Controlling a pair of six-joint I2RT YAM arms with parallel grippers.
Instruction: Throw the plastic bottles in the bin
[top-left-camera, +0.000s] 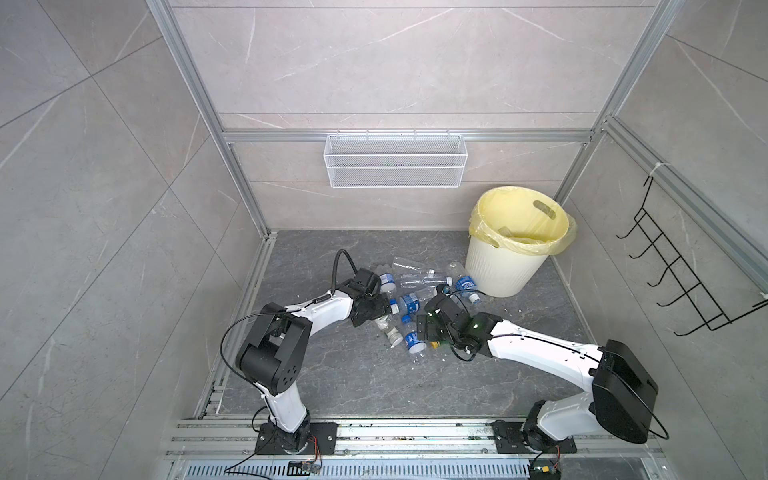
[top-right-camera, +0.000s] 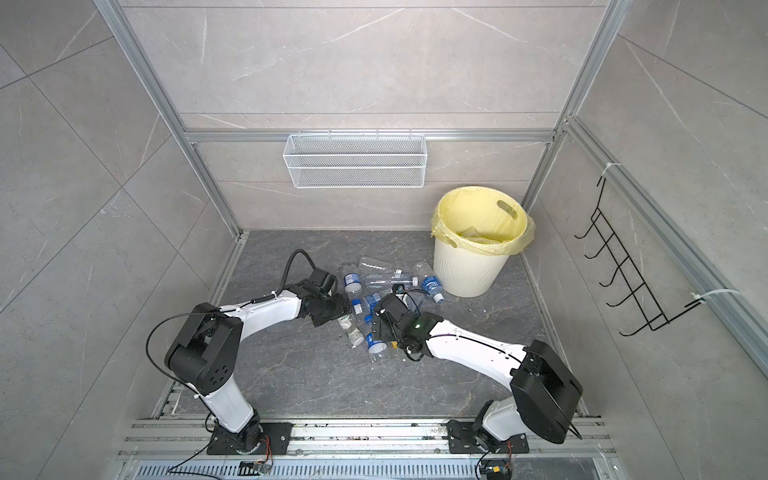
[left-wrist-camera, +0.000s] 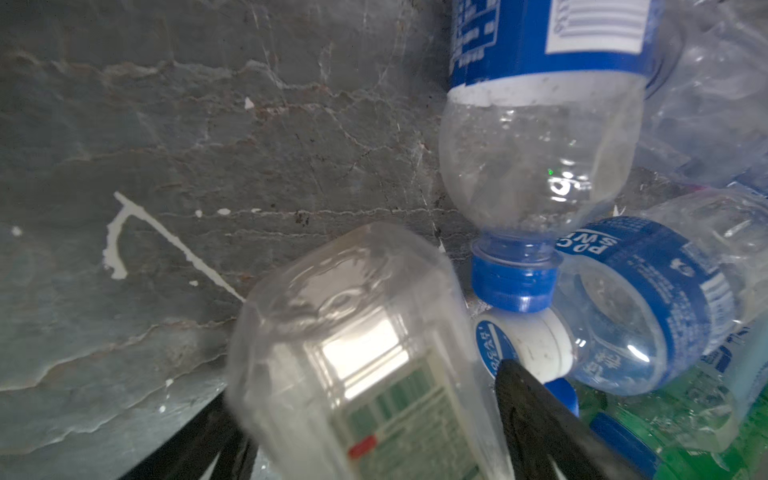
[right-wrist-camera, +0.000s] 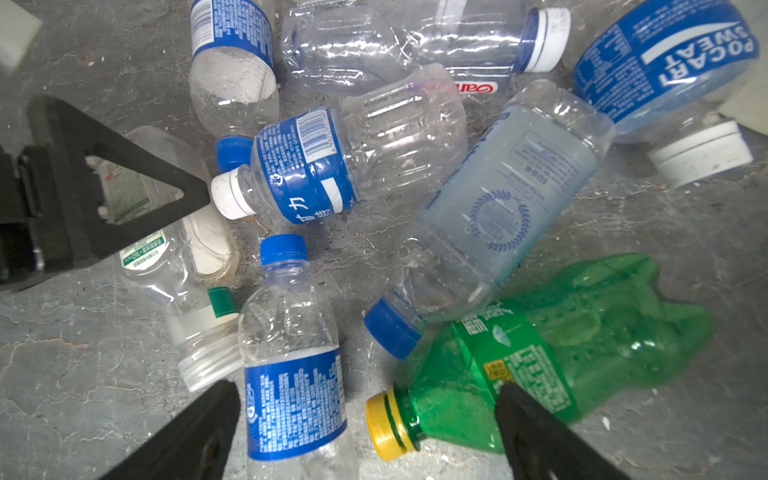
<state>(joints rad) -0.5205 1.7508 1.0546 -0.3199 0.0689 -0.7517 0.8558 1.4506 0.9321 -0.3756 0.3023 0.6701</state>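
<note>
Several plastic bottles (top-left-camera: 415, 286) lie in a heap on the dark floor, left of the bin (top-left-camera: 498, 274), a cream ribbed bucket with a pale yellow bag. My left gripper (left-wrist-camera: 370, 386) is closing around a clear bottle with a green-and-white label (left-wrist-camera: 353, 332), seen in both top views (top-left-camera: 388, 328) (top-right-camera: 351, 328). My right gripper (right-wrist-camera: 365, 395) hangs open over a blue-labelled bottle (right-wrist-camera: 291, 374) and the yellow cap of a crushed green bottle (right-wrist-camera: 582, 332), touching neither. In both top views the left gripper (top-left-camera: 380, 311) and right gripper (top-left-camera: 419, 328) stand close together.
A white wire basket (top-left-camera: 395, 160) hangs on the back wall. On the right wall hangs a black wire rack (top-left-camera: 681, 270). Aluminium frame rails edge the floor. Some clear plastic lies inside the bin (top-right-camera: 478, 239). The left gripper's finger (right-wrist-camera: 104, 187) shows in the right wrist view.
</note>
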